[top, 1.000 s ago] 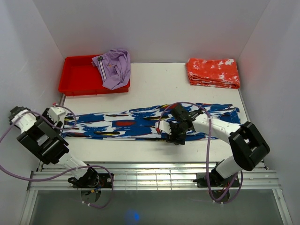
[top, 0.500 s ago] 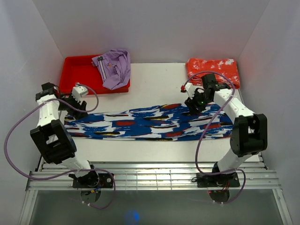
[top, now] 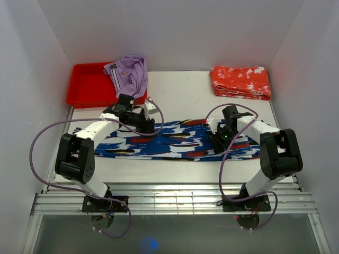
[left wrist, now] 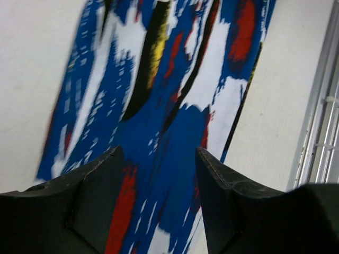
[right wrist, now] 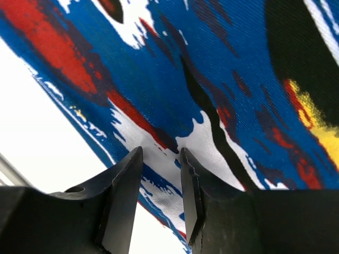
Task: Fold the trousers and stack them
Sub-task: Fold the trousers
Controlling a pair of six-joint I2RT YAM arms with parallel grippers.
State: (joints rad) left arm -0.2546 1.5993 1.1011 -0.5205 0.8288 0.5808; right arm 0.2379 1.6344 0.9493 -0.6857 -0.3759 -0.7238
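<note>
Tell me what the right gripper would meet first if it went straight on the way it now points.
The trousers: the right gripper points down at the fabric just below it; whether it already touches is unclear.

One pair of trousers (top: 175,140), one lilac garment (top: 131,76), one orange-red garment (top: 241,82), one red tray (top: 85,87), two robot arms (top: 98,128) (top: 253,126).

Blue-streaked trousers (top: 177,142) spread flat

**Your white table (top: 175,90), three things resting on it**
You have the trousers (top: 175,140) spread flat from 9 to 3 o'clock across the middle, a red tray (top: 85,87) at 11 and a folded orange-red garment (top: 241,82) at 1. The lilac garment (top: 130,74) hangs over the tray's rim and may touch the tabletop.
</note>
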